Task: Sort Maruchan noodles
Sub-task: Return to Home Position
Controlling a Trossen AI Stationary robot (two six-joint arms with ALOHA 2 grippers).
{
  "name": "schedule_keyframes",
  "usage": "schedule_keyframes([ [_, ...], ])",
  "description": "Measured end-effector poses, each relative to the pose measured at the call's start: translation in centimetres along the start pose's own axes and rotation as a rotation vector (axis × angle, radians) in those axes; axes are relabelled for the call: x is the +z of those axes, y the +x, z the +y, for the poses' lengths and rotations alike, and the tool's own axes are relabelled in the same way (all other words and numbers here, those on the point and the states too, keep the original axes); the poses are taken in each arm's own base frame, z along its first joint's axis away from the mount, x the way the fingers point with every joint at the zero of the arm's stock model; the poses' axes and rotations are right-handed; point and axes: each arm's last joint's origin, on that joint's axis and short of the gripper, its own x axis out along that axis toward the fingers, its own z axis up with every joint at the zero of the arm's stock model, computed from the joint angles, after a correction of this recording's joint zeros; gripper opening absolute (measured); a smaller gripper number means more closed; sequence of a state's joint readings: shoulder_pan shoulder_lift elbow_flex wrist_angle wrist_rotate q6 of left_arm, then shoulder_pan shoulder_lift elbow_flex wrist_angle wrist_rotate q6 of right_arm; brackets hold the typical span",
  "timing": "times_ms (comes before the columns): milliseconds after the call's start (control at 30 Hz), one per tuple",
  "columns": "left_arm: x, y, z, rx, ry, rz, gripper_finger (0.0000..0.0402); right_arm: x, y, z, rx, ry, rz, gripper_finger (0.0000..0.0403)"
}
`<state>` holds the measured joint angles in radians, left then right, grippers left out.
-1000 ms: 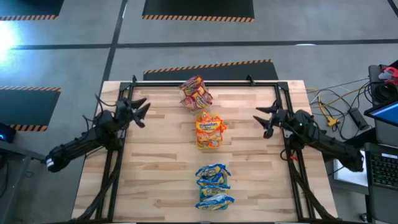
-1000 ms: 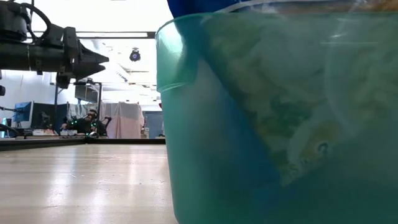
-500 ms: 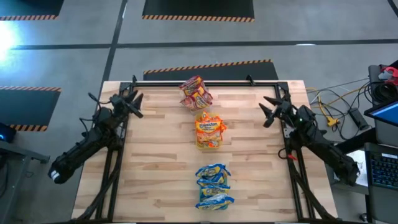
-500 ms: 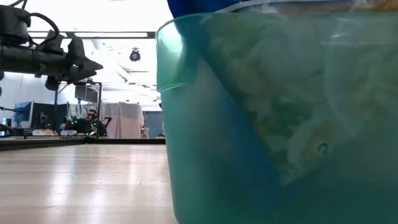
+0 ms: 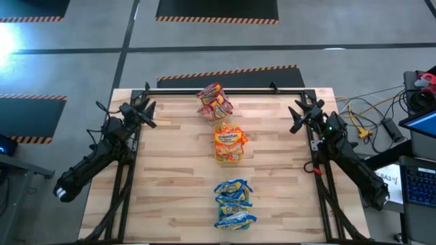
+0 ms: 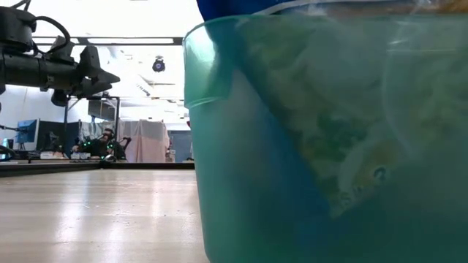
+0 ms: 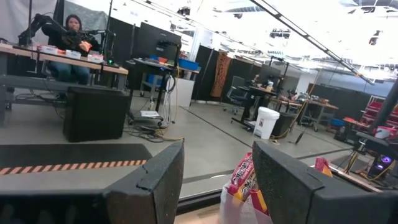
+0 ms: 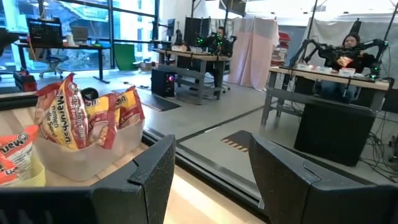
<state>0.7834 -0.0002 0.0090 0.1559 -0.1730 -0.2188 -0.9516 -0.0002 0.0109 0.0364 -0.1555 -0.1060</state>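
Drawing back toward the far corners of the counter [image 5: 170, 170], the left end effector [image 5: 150, 113] and the right end effector [image 5: 294, 116] are hanging open-fingered and empty, because the noodle packets [image 5: 229, 141] are already lying sorted by colour in a row between them, well apart from either.

Your left arm [image 5: 95, 158] lies along the left edge of the counter [image 5: 177, 177], reaching toward the far side. The left pincer [image 5: 148, 114] hangs above the far left corner, its fingers [image 7: 155, 180] spread apart, with nothing between them. Your right arm [image 5: 351, 163] mirrors it on the right edge. The right pincer [image 5: 296, 116] is above the far right corner, fingers [image 8: 152, 174] also apart, empty.
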Motion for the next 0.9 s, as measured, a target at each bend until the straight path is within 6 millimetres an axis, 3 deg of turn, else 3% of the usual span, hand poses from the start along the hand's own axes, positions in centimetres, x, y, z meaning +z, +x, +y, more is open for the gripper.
schedule_keyframes([
  [900, 0.31, 0.02, -0.08, -0.002, -0.001, -0.003, 0.0174, -0.25, 0.17, 0.00, 0.003, 0.004, 0.027, 0.0194],
])
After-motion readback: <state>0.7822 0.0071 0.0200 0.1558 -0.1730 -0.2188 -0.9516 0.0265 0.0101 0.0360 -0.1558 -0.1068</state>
